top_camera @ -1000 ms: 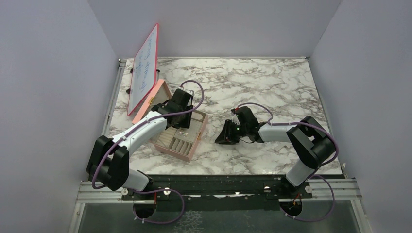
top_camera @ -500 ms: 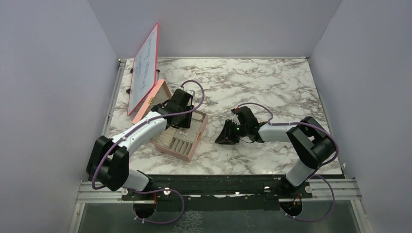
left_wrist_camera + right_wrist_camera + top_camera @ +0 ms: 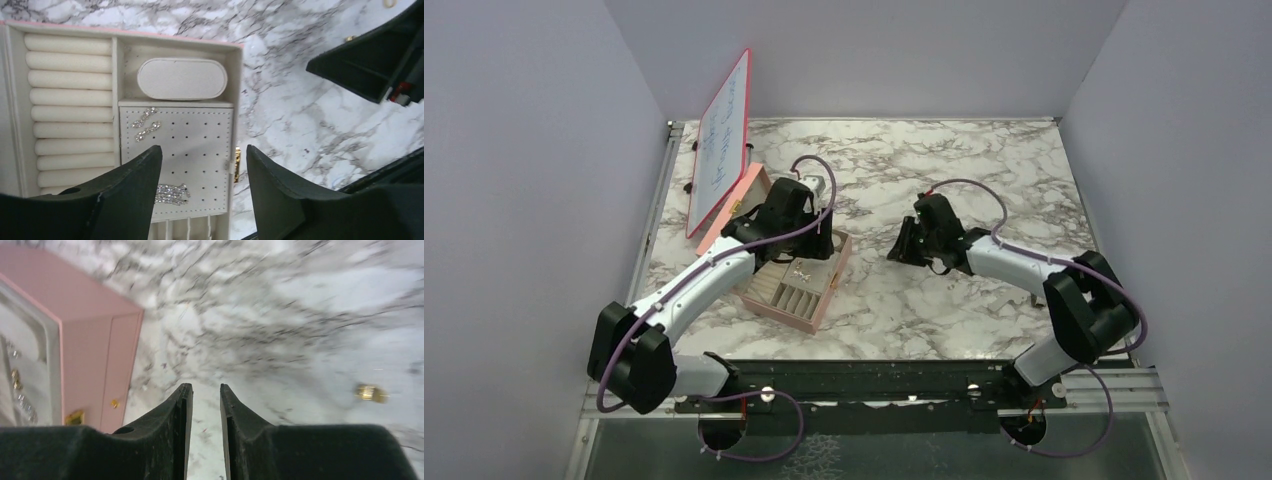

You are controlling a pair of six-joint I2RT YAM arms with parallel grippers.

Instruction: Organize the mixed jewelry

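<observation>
The pink box (image 3: 819, 300) with beige compartments lies open at the left. Silvery pieces (image 3: 146, 123) and a sparkly cluster (image 3: 170, 194) rest on its perforated panel (image 3: 200, 145); they show faintly in the top view (image 3: 801, 270). My left gripper (image 3: 202, 151) hovers over that panel, open and empty. My right gripper (image 3: 205, 387) hangs over bare marble right of the box (image 3: 105, 345), fingers a narrow gap apart with nothing between them. A small gold piece (image 3: 371, 393) lies on the marble to its right. Another gold bit (image 3: 115, 403) lies by the box wall.
A pink-framed whiteboard (image 3: 724, 135) leans at the back left behind the box lid (image 3: 742, 195). Ring rolls (image 3: 70, 105) and an oval cushion (image 3: 182, 78) fill other compartments. The right gripper's body (image 3: 372, 62) shows in the left wrist view, with gold bits (image 3: 350, 38) nearby.
My right gripper rose from the table near the box's front right and moved back and to the right. My left gripper shifted a little toward the back over the box.
</observation>
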